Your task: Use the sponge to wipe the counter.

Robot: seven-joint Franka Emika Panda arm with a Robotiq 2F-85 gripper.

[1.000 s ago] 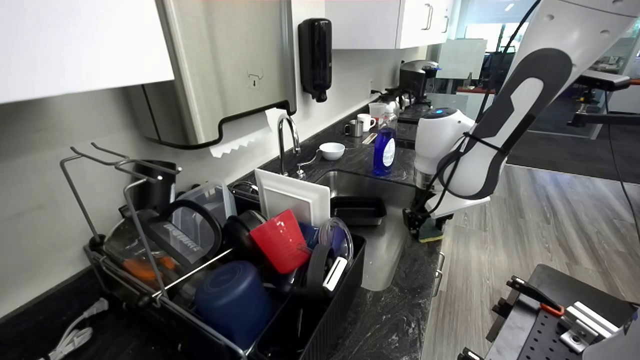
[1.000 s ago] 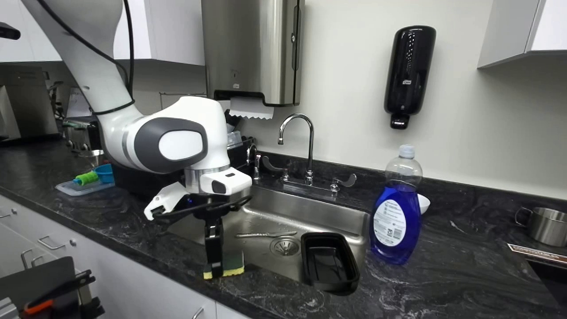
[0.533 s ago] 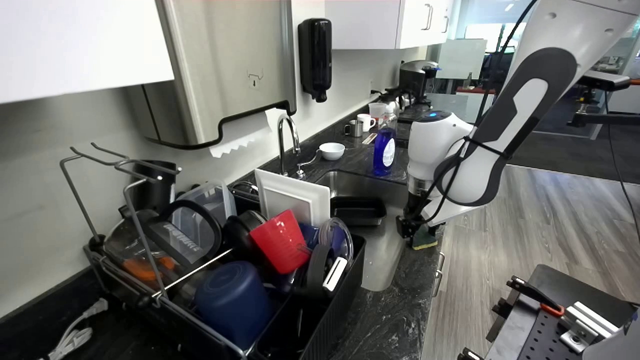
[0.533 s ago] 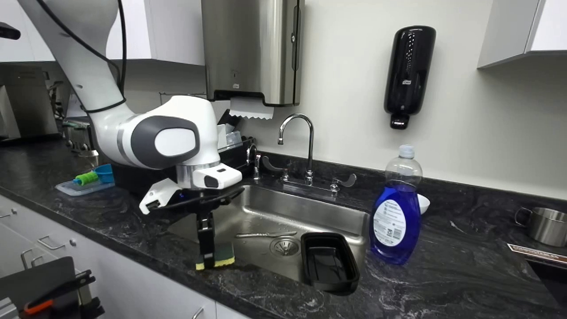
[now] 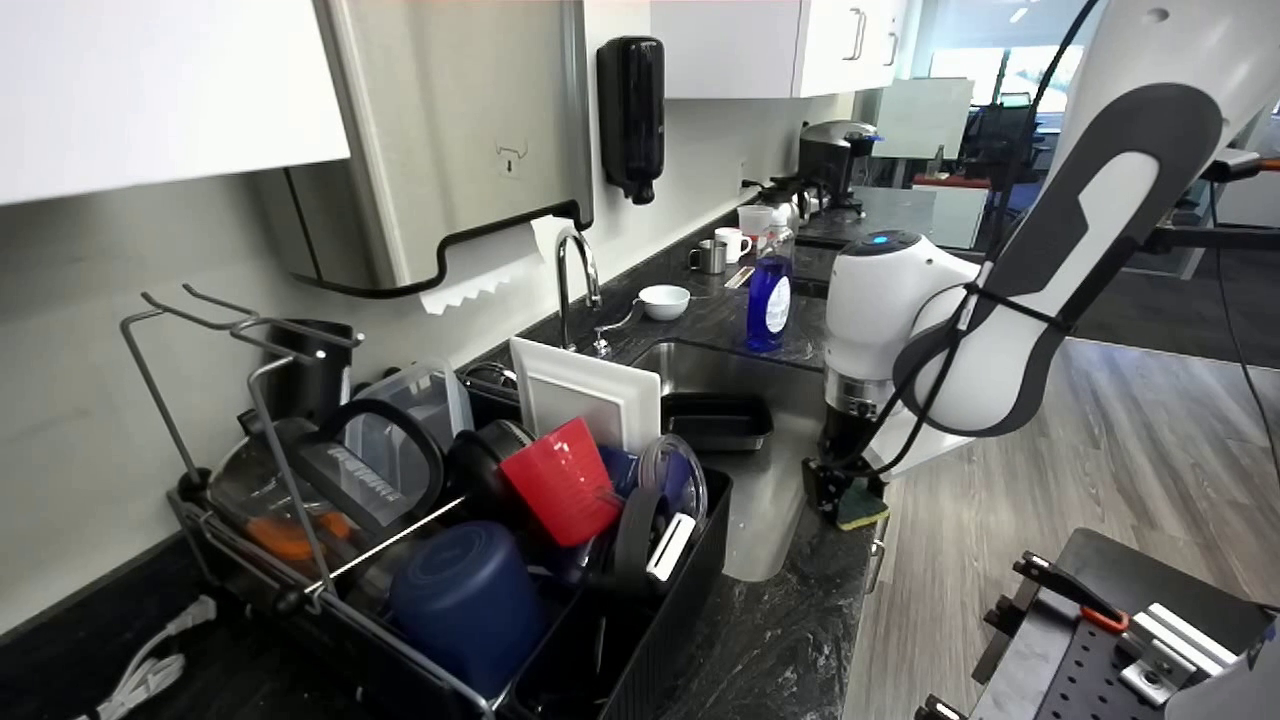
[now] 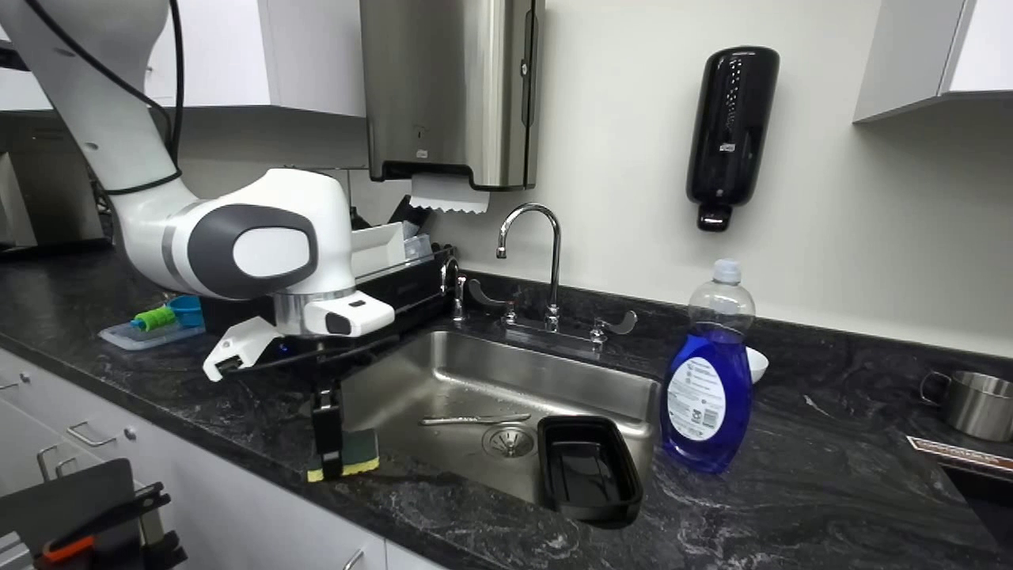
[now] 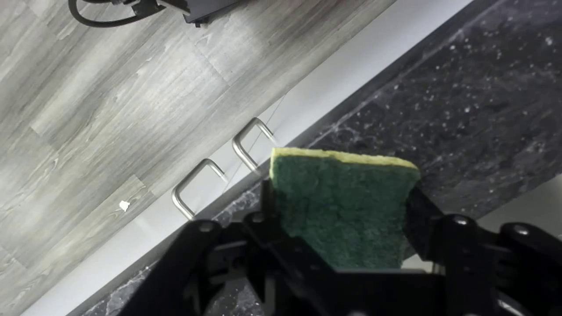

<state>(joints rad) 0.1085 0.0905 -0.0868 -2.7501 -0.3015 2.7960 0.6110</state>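
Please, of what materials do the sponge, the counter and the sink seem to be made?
The sponge: probably yellow foam with a dark green scouring layer; the two colours and matt green face suggest it.
The counter: glossy stone, or perhaps laminate; pale veins and reflections leave this open.
The sink: likely satin stainless steel, from its grey sheen and blurred highlights.

We could read no words: print and a barcode on the white label of the blue bottle were too small, and lettering on the black wall dispenser and a black handle was blurred. We saw what looked like an arrow on the steel dispenser.
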